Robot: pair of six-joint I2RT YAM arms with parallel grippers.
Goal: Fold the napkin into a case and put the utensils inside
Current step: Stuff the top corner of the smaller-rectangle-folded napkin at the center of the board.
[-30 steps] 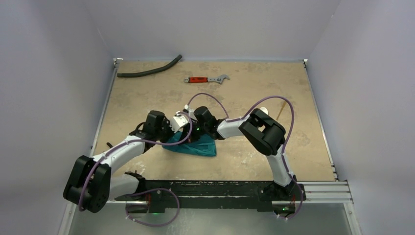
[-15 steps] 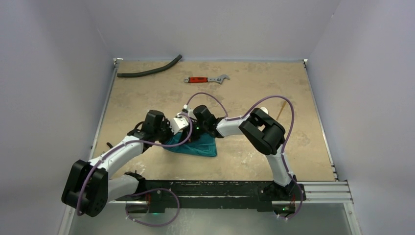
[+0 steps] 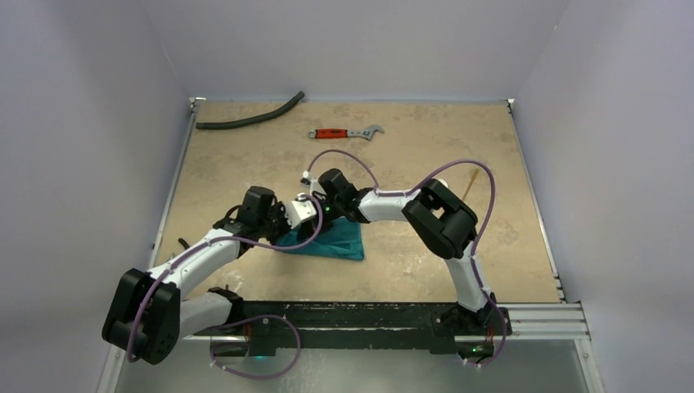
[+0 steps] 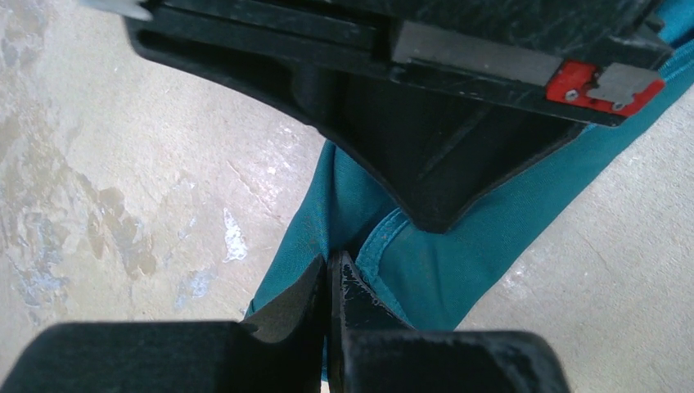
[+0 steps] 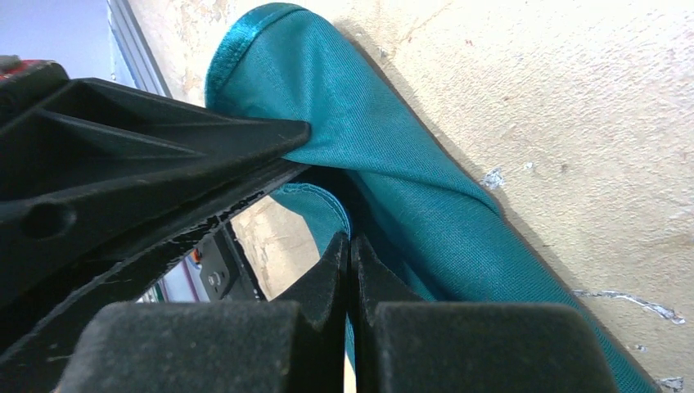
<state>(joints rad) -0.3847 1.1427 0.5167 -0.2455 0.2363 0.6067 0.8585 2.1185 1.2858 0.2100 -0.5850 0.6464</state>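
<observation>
Right wrist has stayed about as far from its base. Left gripper [image 4: 329, 274] and right gripper [image 5: 350, 250] are pinched closed on hems of the napkin [image 3: 339, 244], mid table [image 3: 425, 155]. Soft, light, limp cloth: grip at edges.

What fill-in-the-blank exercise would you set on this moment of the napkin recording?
The left gripper and right gripper are both ___ on the napkin.
The wrench has a ___ handle.
On the table, the black hose lies in the far ___ corner.
Missing words: shut; red; left.
</observation>
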